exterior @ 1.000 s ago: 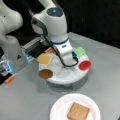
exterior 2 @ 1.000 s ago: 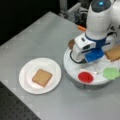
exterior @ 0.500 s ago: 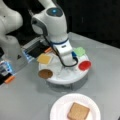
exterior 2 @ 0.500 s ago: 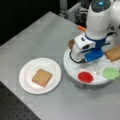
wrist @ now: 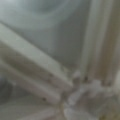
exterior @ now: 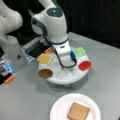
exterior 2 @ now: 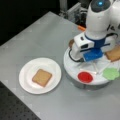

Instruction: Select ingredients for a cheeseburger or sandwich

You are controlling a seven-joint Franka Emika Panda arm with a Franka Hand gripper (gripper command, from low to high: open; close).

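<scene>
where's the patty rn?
The patty sits at a front view's left edge of the round white tray, below the yellow cheese square, apart from the pincer.

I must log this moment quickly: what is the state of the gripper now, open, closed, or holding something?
Gripper: low over the middle of the white tray; whether it is open, closed or holding anything cannot be told.

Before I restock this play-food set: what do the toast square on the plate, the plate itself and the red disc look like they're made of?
The toast square looks like matte felt or foam: flat, tan, soft-edged, no shine. The white plate seems to be thin paper or plastic, with a faintly ridged rim. The red disc appears to be smooth, slightly glossy plastic, though felt cannot be ruled out. The gripper sits low over the round tray.
</scene>
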